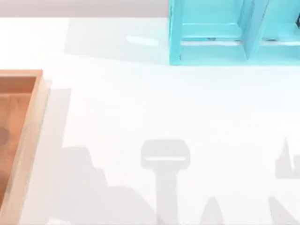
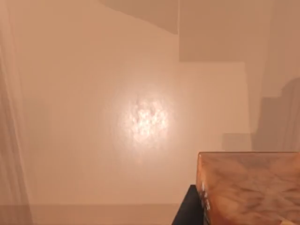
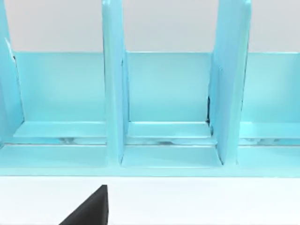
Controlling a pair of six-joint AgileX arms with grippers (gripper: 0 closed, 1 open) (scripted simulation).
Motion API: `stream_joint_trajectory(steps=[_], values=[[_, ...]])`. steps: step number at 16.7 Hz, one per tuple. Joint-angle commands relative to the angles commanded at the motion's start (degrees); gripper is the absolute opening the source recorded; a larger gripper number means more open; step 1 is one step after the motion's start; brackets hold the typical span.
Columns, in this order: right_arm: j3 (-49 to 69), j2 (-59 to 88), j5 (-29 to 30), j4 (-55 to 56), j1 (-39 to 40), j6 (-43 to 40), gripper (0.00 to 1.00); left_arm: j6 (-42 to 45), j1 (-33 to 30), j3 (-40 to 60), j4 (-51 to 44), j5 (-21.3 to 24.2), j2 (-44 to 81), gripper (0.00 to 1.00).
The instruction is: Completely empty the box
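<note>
The white table (image 1: 154, 108) lay bare across its wide middle, open to pass from near edge to far. At its left edge the shallow wooden box with thick light-tan walls (image 1: 29, 136) blocked the way. At the far right edge stood the turquoise blue compartmented shelf unit (image 1: 220, 47), its upright dividers (image 3: 114, 89) narrowing each bay.

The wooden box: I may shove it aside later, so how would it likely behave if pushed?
The box has thick wooden walls, so it is probably stiff and fairly heavy. It looks shallow and wide, lying flat on the white table, so it would more likely slide than tip or roll.
</note>
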Motion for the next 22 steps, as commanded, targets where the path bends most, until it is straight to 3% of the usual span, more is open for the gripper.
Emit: stream_joint_trajectory(steps=[6, 14, 18, 22], values=[[0.0, 0.0, 0.0, 0.0, 0.0, 0.0, 1.0, -0.6, -0.34, 8.78, -11.26, 0.28, -3.36, 0.0], [0.0, 0.0, 0.0, 0.0, 0.0, 0.0, 1.0, -1.35, -0.93, 9.56, -12.06, 0.28, -3.28, 0.0], [0.0, 0.0, 0.0, 0.0, 0.0, 0.0, 1.0, -9.34, -9.02, 8.86, -9.83, 0.28, -0.77, 0.0], [0.0, 0.0, 0.0, 0.0, 0.0, 0.0, 1.0, -24.43, -24.19, 7.43, -6.35, 0.26, 1.89, 0.0]])
